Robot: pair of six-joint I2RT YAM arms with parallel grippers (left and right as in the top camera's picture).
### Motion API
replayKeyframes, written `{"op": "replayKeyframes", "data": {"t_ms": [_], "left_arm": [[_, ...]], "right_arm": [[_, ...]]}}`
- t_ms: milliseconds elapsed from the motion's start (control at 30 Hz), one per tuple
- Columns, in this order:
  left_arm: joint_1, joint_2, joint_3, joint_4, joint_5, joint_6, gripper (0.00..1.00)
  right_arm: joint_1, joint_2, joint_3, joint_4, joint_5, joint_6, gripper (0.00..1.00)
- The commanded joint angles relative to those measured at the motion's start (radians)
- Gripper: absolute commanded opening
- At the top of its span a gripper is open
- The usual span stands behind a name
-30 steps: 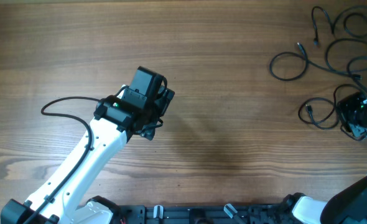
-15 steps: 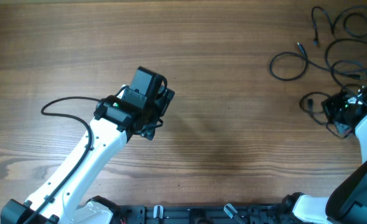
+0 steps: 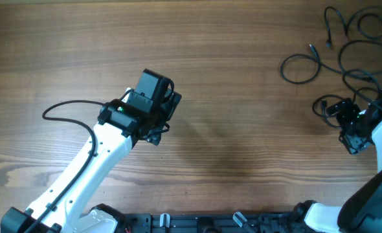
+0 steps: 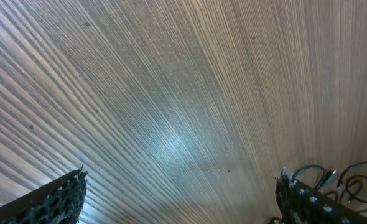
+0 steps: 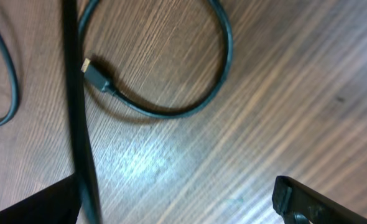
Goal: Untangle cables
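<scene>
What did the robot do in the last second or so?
The right gripper swung left over the table, toward the small cable loop, and now hides part of it in the overhead view. Its jaws are open and it has taken hold of nothing. The left gripper and the other cables stayed where they were.

Two robot arms [image 3: 94,162], one wooden table [image 3: 243,129], roughly five thin black cables [image 5: 228,50].
</scene>
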Motion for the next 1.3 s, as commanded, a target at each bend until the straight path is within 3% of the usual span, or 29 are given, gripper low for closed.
{"op": "replayKeyframes", "data": {"t_ms": [0, 67, 200, 300, 500, 867, 1033, 1200, 1267], "left_arm": [[0.006, 0.007, 0.01, -0.004, -0.023, 0.013, 1.0], [0.006, 0.007, 0.01, -0.005, -0.023, 0.013, 1.0], [0.006, 0.007, 0.01, -0.004, -0.024, 0.012, 1.0], [0.006, 0.007, 0.01, -0.005, -0.023, 0.012, 1.0], [0.006, 0.007, 0.01, -0.005, -0.023, 0.012, 1.0], [0.006, 0.007, 0.01, -0.005, -0.023, 0.012, 1.0], [0.006, 0.007, 0.01, -0.005, -0.023, 0.012, 1.0], [0.006, 0.007, 0.01, -0.005, -0.023, 0.012, 1.0], [0.006, 0.007, 0.01, -0.005, -0.023, 0.012, 1.0]], "right_arm": [[0.004, -0.15, 0.034, -0.029, 0.041, -0.017, 1.0], [0.005, -0.265, 0.034, -0.048, 0.032, -0.042, 1.0], [0.015, -0.473, 0.033, -0.05, -0.202, -0.257, 1.0], [0.089, -0.561, 0.033, -0.077, -0.316, -0.26, 1.0], [0.356, -0.672, 0.033, -0.146, -0.257, -0.303, 1.0], [0.389, -0.734, 0.032, -0.33, -0.26, -0.375, 1.0], [0.388, -0.731, 0.027, -0.388, -0.259, -0.099, 1.0], [0.388, -0.731, 0.027, -0.455, -0.26, -0.038, 1.0], [0.388, -0.731, 0.027, -0.482, -0.259, 0.08, 1.0]]}}
